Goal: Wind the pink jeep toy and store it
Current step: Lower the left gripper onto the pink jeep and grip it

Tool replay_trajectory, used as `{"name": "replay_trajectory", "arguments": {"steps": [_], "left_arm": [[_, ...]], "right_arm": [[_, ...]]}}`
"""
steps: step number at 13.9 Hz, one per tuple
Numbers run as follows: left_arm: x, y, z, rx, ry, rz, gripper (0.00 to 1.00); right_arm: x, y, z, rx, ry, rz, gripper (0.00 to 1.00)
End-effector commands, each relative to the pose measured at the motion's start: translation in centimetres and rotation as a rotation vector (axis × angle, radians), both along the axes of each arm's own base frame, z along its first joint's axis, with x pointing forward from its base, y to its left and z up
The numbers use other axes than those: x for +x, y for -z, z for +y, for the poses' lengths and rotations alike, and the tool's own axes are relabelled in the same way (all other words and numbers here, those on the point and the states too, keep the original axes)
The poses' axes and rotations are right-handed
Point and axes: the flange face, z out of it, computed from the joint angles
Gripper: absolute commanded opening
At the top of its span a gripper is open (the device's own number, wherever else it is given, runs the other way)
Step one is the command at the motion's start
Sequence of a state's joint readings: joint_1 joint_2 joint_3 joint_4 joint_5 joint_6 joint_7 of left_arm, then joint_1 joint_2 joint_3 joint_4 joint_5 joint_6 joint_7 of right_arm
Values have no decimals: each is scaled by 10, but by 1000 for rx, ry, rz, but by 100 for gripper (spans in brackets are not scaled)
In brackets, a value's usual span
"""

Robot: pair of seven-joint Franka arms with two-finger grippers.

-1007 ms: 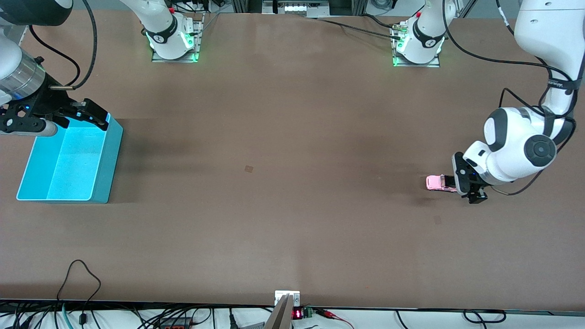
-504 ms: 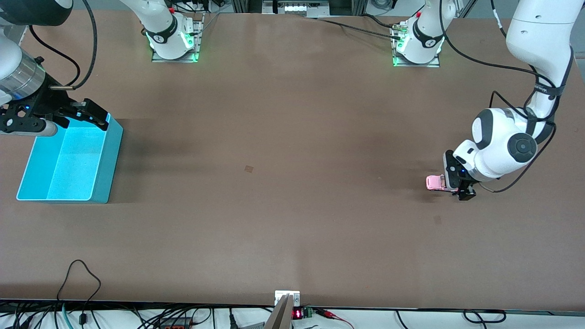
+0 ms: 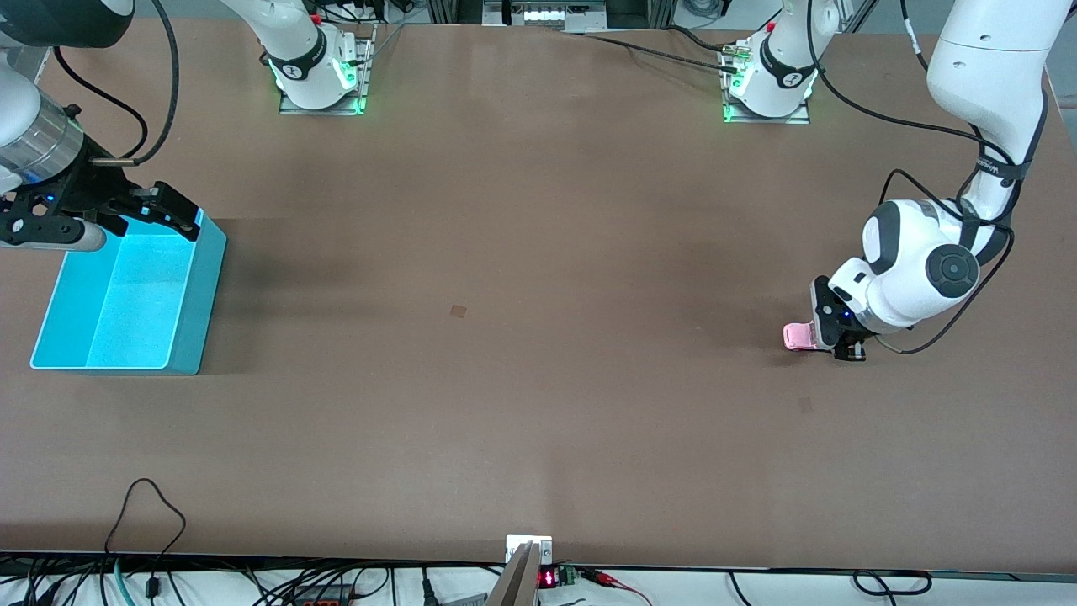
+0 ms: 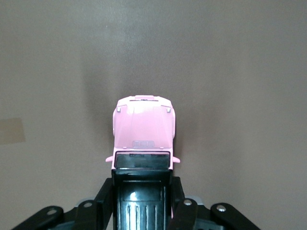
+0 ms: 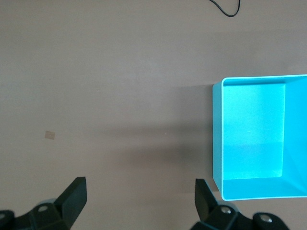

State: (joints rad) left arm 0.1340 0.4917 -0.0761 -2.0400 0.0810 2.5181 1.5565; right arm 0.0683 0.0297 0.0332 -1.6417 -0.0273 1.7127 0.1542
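Note:
The pink jeep toy [image 3: 798, 336] sits on the brown table toward the left arm's end. In the left wrist view its pink hood [image 4: 143, 128] points away and its black rear roof lies between my fingers. My left gripper [image 3: 829, 335] is low at the table and shut on the jeep's rear, its fingers [image 4: 106, 196] pressed on both sides. My right gripper [image 3: 164, 210] is open and empty, waiting high above the table beside the blue bin [image 3: 193, 324]; its fingertips [image 5: 75, 191] stand wide apart.
The blue bin is open-topped with nothing in it and stands at the right arm's end; it also shows in the right wrist view [image 5: 217, 139]. A small tape mark [image 3: 458, 310] lies mid-table. Cables run along the table's near edge.
The left arm has come down onto the jeep, covering more of its rear, and now grips it. The jeep stayed where it was. The right arm has not moved.

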Motion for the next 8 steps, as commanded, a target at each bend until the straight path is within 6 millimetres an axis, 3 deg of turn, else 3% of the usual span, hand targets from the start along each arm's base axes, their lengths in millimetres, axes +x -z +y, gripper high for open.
{"name": "replay_trajectory", "arguments": {"steps": [1,5,8], "left_arm": [[-3,3,-2,13,15,20,12],[-2,12,5,10,18,31,12],[-6,15,43,11,11,36,12]], "right_arm": [[-3,-1,2,5,10,-8,100],[-3,-1,1,5,12,-8,100],[-3,1,1,5,12,-8,100]]}}
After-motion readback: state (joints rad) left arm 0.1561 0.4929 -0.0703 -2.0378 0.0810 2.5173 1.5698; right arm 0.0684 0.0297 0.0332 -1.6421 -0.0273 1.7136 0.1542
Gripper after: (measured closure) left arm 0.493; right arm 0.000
